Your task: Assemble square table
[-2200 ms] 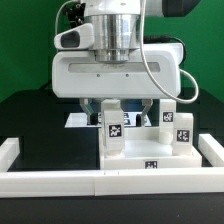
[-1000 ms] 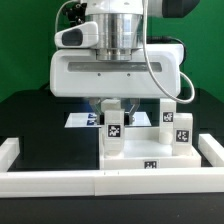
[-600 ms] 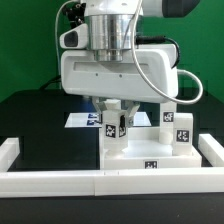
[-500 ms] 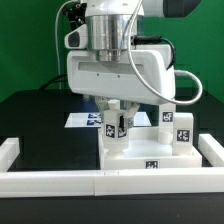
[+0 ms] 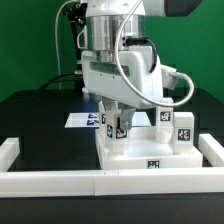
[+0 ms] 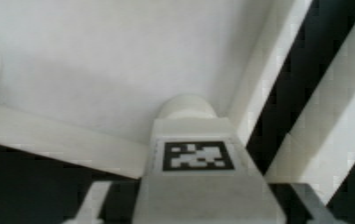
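One leg [image 5: 119, 125] sits in the tool [image 5: 118, 128], upright, its tag facing the exterior camera. The jaws are set narrow and closed on this leg. The wrist view confirms this: the tagged block [image 6: 199, 150] fills the space straight ahead of the camera, its rounded far end meeting the white panel [image 6: 85, 110] beside the raised rim.

Panel [image 5: 150, 150] lies flat on the black tabletop [image 5: 40, 115], close to the low white wall [image 5: 60, 178] at 6 o'clock in the exterior view. Held leg is over the panel's corner at about 8 o'clock from the panel's centre.

Two more legs stand upright on the panel: one [image 5: 183, 125] at roughly 2 o'clock, another [image 5: 164, 118] just beside it, partly hidden by the arm. Cannot tell whether these are screwed in or merely standing. Fourth leg stands at the panel's far-left corner, mostly hidden behind the held leg.

The marker board [image 5: 82, 119] lies flat on the tabletop at 9 o'clock from the held leg, behind it.

Progress, judged: mid-assembly. Three legs look placed; the last is at its corner, and the tilted wrist housing suggests a screwing turn in progress. Whether the thread is fully seated is not visible. Left to do: finish this leg.
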`<state>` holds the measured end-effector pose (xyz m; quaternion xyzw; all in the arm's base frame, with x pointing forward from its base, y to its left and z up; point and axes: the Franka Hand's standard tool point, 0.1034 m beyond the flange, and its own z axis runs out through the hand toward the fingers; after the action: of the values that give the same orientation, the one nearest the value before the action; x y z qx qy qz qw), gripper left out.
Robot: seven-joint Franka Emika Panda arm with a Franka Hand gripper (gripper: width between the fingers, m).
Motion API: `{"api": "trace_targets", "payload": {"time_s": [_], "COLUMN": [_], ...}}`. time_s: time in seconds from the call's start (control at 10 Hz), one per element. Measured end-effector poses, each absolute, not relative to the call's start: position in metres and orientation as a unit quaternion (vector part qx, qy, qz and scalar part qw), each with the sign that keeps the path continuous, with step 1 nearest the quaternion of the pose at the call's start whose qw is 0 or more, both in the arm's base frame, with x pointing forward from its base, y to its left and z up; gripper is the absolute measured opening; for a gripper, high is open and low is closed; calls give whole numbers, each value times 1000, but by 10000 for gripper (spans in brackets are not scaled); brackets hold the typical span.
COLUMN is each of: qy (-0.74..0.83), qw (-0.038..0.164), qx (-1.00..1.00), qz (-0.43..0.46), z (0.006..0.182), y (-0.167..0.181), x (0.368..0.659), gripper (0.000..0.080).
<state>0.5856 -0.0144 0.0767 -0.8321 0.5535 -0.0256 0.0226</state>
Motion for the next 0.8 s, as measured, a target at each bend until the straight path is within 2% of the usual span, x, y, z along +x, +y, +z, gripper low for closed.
{"api": "trace_targets", "payload": {"time_s": [0.1,0.2,0.3,0.4,0.8], "qy": [547,534,506,469,274], "qw": [22,22,20,19,10], "qx": [-836,-845,-862,-883,-961], "qz": [-26,-26,-27,-28,-31], "z": [77,77,77,77,77], "y": [-14,-15,-15,-14,-9], "x": [586,586,586,586,586], "gripper": [328,328,537,615,648]}}
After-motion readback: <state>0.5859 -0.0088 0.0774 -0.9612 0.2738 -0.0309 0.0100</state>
